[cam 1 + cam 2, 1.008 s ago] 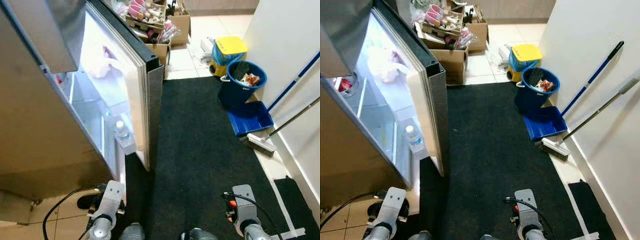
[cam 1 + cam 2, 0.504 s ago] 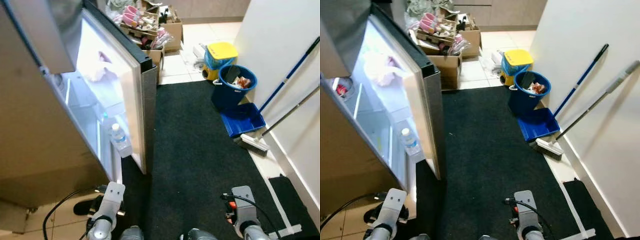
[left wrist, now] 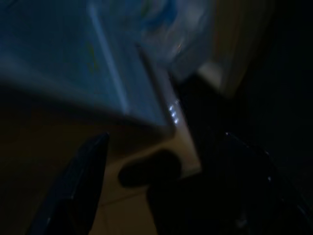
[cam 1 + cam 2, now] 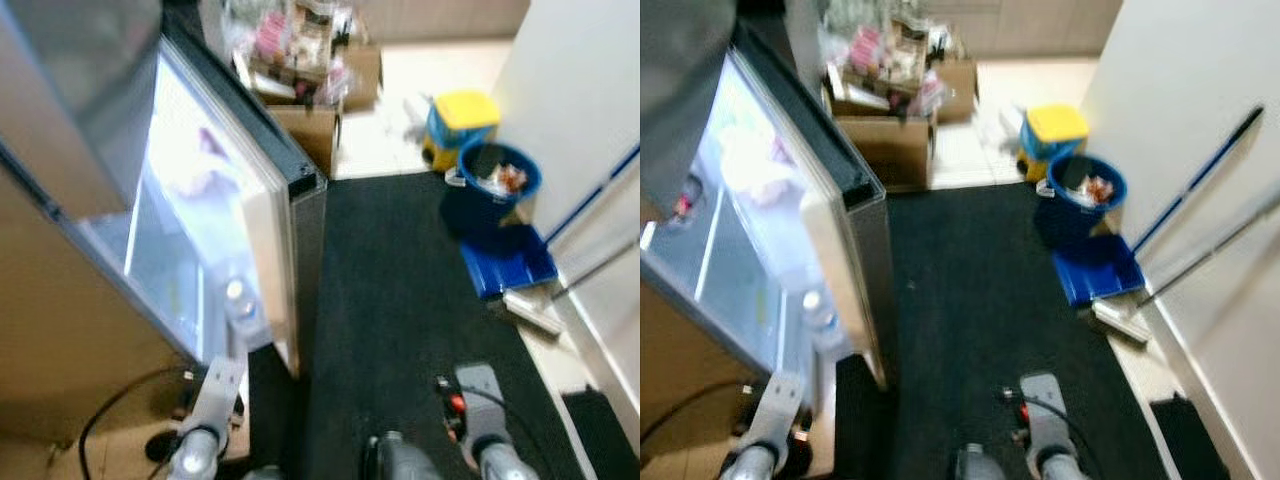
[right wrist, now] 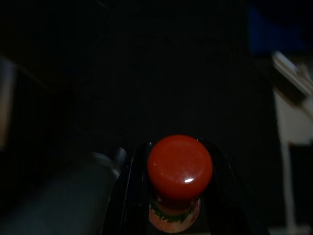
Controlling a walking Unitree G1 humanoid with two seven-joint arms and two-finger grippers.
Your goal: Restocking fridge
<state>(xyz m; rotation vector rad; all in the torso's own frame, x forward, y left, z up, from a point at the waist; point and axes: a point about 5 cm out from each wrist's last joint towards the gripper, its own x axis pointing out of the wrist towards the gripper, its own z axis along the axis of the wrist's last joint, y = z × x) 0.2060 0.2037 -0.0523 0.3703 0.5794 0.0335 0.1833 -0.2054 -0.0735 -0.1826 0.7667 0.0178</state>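
The open fridge door (image 4: 205,215) stands at my left, lit from inside, with a clear water bottle (image 4: 239,301) on its low door shelf. My right gripper (image 5: 177,193) hangs low over the black mat and is shut on a small bottle with a round red cap (image 5: 179,166) and a green-and-red label. The right arm (image 4: 478,405) shows at the bottom of the head views. My left gripper (image 3: 166,176) hangs near the fridge's lower corner, its fingers (image 3: 80,188) spread wide with nothing between them. The left arm (image 4: 212,395) shows by the door's foot.
A black mat (image 4: 400,290) runs ahead. On the right, along the white wall, are a blue bucket (image 4: 495,185), a yellow container (image 4: 463,115), a blue dustpan (image 4: 510,265) and a brush (image 4: 530,312). Cardboard boxes (image 4: 310,95) full of goods stand beyond the door. A cable (image 4: 105,415) hangs from my left arm.
The head view has shifted and blurred, so the camera moved. Both arms hang low as before, and the red-capped bottle stays in the right gripper.
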